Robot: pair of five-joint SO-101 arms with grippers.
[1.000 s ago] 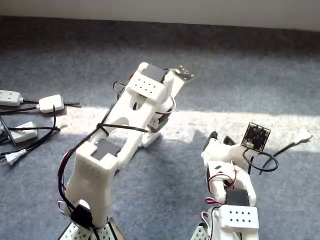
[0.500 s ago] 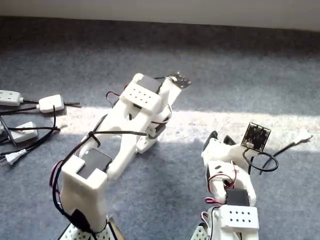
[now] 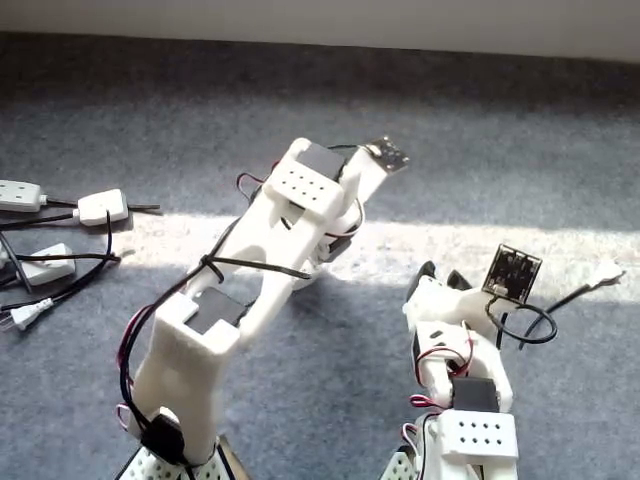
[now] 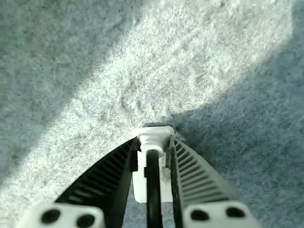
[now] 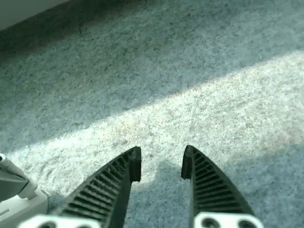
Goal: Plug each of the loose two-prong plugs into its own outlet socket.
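**A:** What had the left tool (image 4: 154,142) got?

**B:** It was clamped on a white plug (image 4: 153,134), one ribbed finger on each side. The plug's black cord (image 4: 152,190) ran back between them. The prongs were hidden. Beneath it lay a white outlet block, at the edge of a sunlit band, and I could not tell whether the plug touched it.

**A:** And the right tool (image 5: 161,159)?

**B:** Parted and holding nothing, with bare surface showing in the gap (sunlit there too).

**A:** Where were the sockets?

**B:** In the high view all but the one under the left tool were at the left edge, well apart from both arms. A white outlet strip (image 3: 18,194) lay furthest back. Near it was a small white block (image 3: 102,207) on a black cable, and closer in lay another white block (image 3: 45,266). Nearest of all, a loose plug (image 3: 27,317) lay apart from every socket.

**A:** The arms?

**B:** The left arm (image 3: 270,250) was stretched over the middle, and the right arm (image 3: 460,340) was folded low at the right.
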